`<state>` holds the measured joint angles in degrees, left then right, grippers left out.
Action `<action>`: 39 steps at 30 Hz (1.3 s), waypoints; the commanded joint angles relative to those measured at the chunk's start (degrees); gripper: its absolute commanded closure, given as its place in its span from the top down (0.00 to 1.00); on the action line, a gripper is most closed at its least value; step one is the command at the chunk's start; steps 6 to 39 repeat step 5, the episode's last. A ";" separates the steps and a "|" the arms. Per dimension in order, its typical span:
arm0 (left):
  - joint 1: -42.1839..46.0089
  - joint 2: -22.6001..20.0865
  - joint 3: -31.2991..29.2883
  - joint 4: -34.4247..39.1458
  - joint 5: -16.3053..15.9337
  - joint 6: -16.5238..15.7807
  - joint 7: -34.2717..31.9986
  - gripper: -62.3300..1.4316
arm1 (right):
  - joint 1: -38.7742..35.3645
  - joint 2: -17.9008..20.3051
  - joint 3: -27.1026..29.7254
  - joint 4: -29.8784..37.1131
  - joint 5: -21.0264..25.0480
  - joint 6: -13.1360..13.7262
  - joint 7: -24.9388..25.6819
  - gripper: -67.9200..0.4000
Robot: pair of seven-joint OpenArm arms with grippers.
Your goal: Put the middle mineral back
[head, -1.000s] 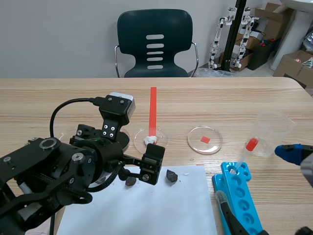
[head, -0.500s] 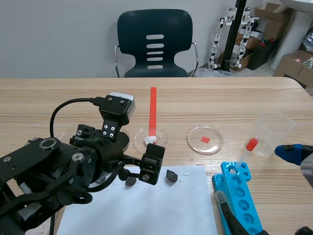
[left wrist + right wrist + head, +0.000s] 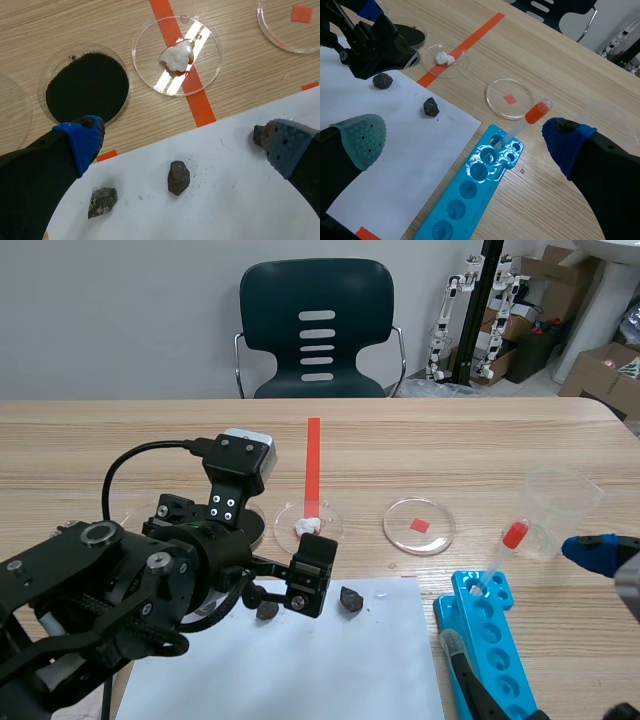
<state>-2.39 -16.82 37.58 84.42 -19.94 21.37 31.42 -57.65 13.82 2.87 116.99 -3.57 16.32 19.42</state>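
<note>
Plainly, the left gripper [image 3: 185,145] was held spread open with nothing gripped, low over the white paper sheet [image 3: 225,210] at the lower middle of the scene view. The middle mineral [image 3: 178,177], a dark brownish lump, was seen lying on the sheet between the two blue-padded fingers and was touched by neither. A greyer mineral [image 3: 102,201] was found on the sheet beside it, near one finger, and a third mineral [image 3: 259,135] was half hidden behind the other finger's pad. Ahead of the gripper, a clear dish [image 3: 145,67] with a white lump [image 3: 176,54] was set on the orange-red tape line, and the dish beside it [image 3: 46,80] was filled with black powder [image 3: 87,90]. The right gripper [image 3: 465,137] was likewise held open and empty at the lower right of the scene view, above a blue well tray [image 3: 470,195], in which a pipette [image 3: 527,120] with a red bulb was propped. A clear plastic cup [image 3: 560,510] was stood at the right of the scene view.
</note>
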 commanded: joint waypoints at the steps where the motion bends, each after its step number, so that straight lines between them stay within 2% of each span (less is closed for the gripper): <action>1: -0.15 0.31 -0.11 0.35 0.07 -0.07 -0.55 1.00 | 0.37 0.44 0.15 0.70 0.55 -0.20 0.85 1.00; 39: -0.15 0.31 -0.11 0.35 0.07 -0.07 -0.52 1.00 | 0.37 0.44 0.15 0.70 0.55 -0.20 0.85 1.00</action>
